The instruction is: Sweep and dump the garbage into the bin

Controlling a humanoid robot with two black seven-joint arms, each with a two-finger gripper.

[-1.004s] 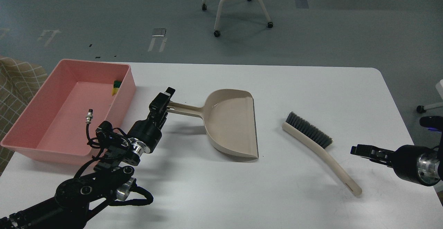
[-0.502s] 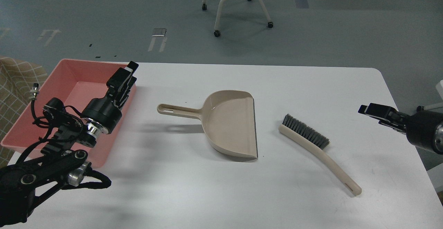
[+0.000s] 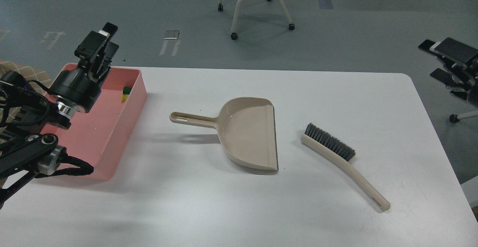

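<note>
The pink bin (image 3: 118, 138) stands at the table's left edge. A yellow sponge piece with a green backing (image 3: 125, 94) lies in its far right corner. The pale triangular slice is not visible; my left arm hides much of the bin. My left gripper (image 3: 105, 40) is raised above the bin's far edge, its jaws slightly apart and empty. My right gripper (image 3: 436, 59) is raised off the table's right side, open and empty. The beige dustpan (image 3: 248, 135) lies empty mid-table with its handle pointing left. The beige brush (image 3: 338, 150) lies to its right.
The white table (image 3: 224, 209) ends in a rounded far right corner. A wheeled chair (image 3: 254, 0) stands on the grey floor behind it. A checkered fabric seat (image 3: 18, 71) sits left of the bin.
My left gripper let go of the dustpan handle, then rose and moved left to above the bin. My right gripper rose and drew back to the right. The brush shifted slightly left.
</note>
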